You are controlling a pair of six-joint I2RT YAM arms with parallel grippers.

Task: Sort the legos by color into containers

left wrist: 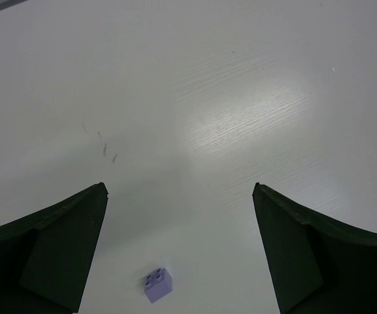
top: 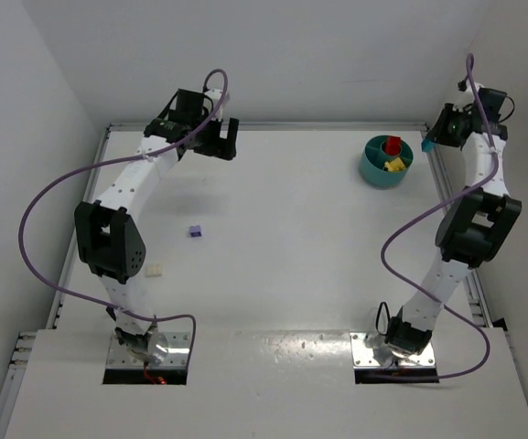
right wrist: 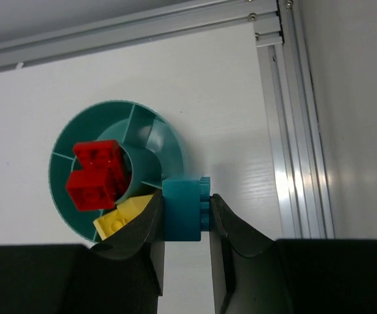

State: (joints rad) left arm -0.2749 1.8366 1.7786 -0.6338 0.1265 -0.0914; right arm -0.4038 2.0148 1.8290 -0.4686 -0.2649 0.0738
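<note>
1. Cyan square plastic brick [right wrist: 180, 219] is pinched in the right gripper [right wrist: 184, 204], jaws narrowed onto its sides, lower centre of the wrist view.
2. It hangs to the right of the round teal divided plastic dish [right wrist: 61, 173], upper right in the overhead view. Red bricks [right wrist: 97, 173] and yellow bricks [right wrist: 119, 219] lie inside.
3. Advice: shift inward over a free compartment before release; off the rim it could bounce out.
4. Left gripper [left wrist: 180, 188] is spread wide and empty, with a small purple brick [left wrist: 159, 284] below it. A cream brick [top: 154, 271] lies lower left.
5. Aluminium edge rail [right wrist: 293, 131] runs just right of the dish, so clearance is tight.
</note>
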